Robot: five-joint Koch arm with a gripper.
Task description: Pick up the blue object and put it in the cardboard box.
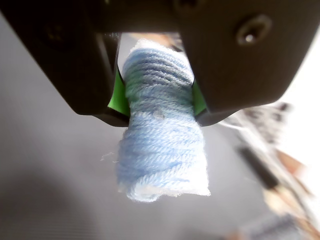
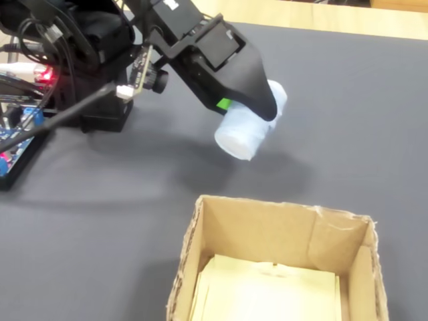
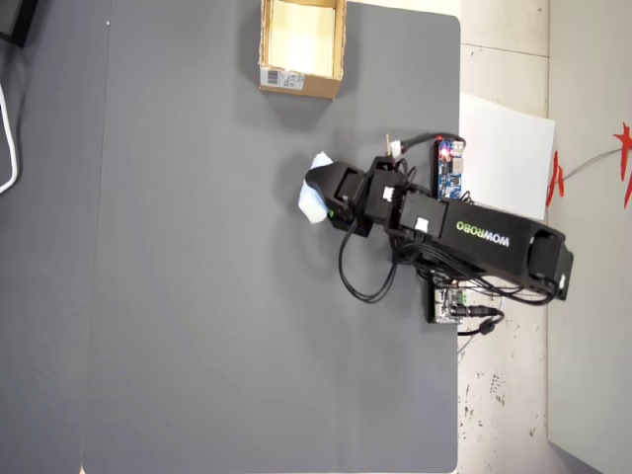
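1. The blue roll of yarn is clamped in the gripper, lifted off the mat, well apart from the box.
2. The 2 jaws pinch its middle narrowly; green pads press both sides, and its ends stick out.
3. The dark grey mat covers the table; a white sheet and a blue circuit board lie near the arm's base.
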